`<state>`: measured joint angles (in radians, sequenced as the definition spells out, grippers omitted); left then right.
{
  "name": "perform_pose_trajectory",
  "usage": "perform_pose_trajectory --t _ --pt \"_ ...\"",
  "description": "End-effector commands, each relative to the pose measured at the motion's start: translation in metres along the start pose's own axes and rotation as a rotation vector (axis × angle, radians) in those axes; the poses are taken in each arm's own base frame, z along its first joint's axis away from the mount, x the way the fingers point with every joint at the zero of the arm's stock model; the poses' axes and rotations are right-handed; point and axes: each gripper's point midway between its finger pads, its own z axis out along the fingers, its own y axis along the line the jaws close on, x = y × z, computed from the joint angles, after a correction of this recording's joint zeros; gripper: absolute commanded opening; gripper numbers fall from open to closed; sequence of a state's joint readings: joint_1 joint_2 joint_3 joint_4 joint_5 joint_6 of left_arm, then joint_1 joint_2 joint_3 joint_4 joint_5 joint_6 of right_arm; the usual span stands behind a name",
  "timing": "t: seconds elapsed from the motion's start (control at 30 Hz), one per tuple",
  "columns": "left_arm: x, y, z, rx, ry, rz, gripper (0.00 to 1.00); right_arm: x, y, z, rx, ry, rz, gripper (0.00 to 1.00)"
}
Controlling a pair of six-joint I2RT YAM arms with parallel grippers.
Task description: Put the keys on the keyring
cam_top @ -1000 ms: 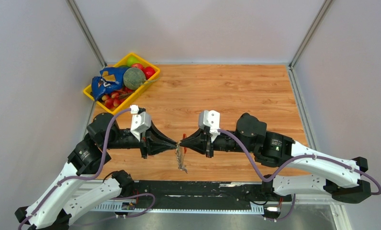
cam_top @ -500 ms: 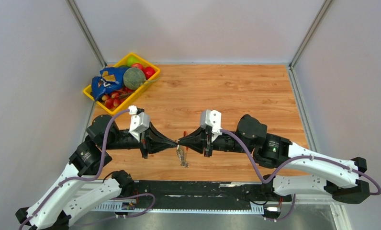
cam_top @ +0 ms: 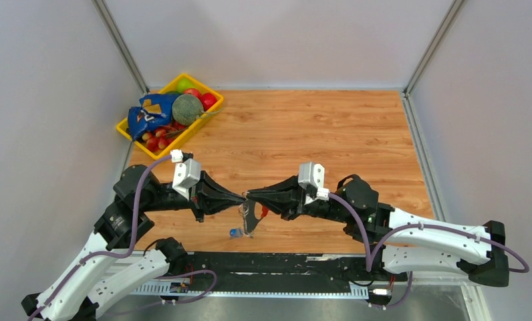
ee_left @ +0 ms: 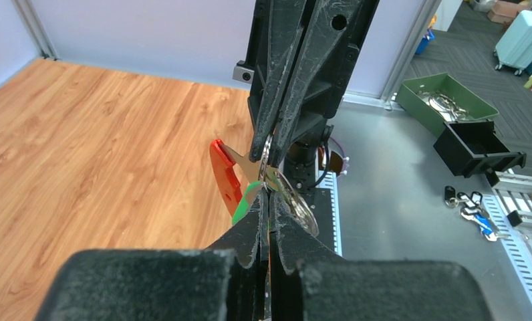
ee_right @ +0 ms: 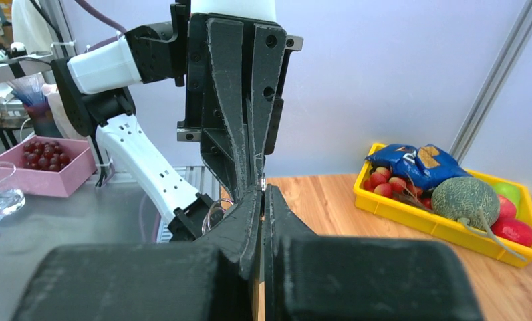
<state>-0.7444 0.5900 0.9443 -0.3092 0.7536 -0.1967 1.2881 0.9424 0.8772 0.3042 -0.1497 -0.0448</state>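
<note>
Keyring (ee_left: 224, 175) in both pincers (ee_left: 267, 157), green key (ee_left: 245, 204) beside it

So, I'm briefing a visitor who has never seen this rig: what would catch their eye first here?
Near the front edge of the table, the left claw and right claw meet tip to tip, both pinched shut on the keyring. The left wrist view shows its red clip and a green key at the pinch. After that, the full yellow tray in the far left corner.
</note>
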Motion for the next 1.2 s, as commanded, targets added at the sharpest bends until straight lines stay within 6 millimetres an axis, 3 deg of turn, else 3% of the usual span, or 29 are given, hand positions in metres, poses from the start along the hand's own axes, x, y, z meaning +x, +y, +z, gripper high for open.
perform_pose_trajectory --t 0.0,0.53,0.8,0.93,1.17 --pt "-0.01 -0.007 0.0 0.034 -0.032 0.025 0.0 -0.052 -0.007 -0.005 0.045 -0.239 -0.02 0.0" --pt "-0.011 -0.007 0.0 0.035 -0.038 0.029 0.0 -0.049 -0.018 0.003 0.146 -0.417 -0.031 0.0" --pt "-0.012 -0.008 -0.004 0.023 -0.043 0.041 0.01 -0.047 -0.015 0.019 0.183 -0.429 -0.049 0.0" --pt "-0.012 -0.007 -0.006 0.008 -0.042 0.044 0.09 -0.047 -0.015 0.017 0.195 -0.43 -0.061 0.0" --pt "-0.011 -0.002 -0.008 -0.033 -0.044 0.045 0.35 -0.053 -0.016 0.006 0.205 -0.433 -0.064 0.0"
